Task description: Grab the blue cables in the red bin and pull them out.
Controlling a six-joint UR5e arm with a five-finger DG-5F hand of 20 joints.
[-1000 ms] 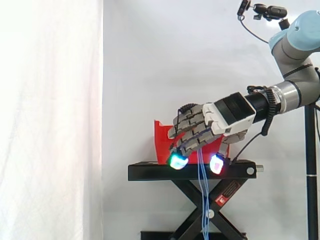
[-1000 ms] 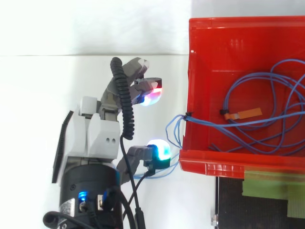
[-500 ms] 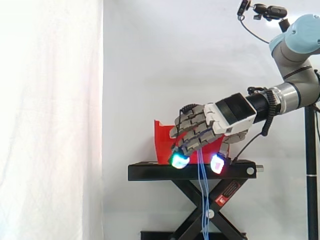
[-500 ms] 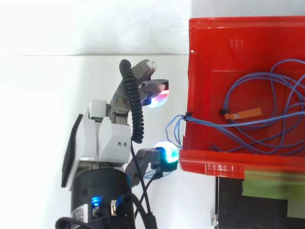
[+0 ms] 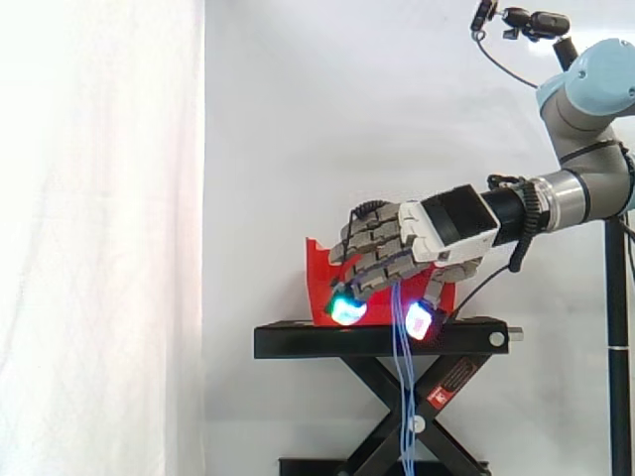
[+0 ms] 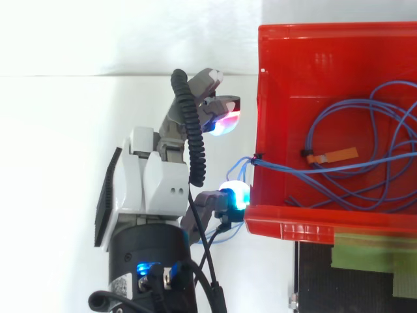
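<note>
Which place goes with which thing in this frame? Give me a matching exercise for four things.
Things:
1. blue cables
2. red bin
3. hand
4. orange tag

Places:
A. resting on the black stand
B. wholly inside the bin
C. outside the bin, close to its wall
D. trailing over the bin's wall and hanging down past the stand

Pairs: 1-D, 2-A, 3-C, 4-B
</note>
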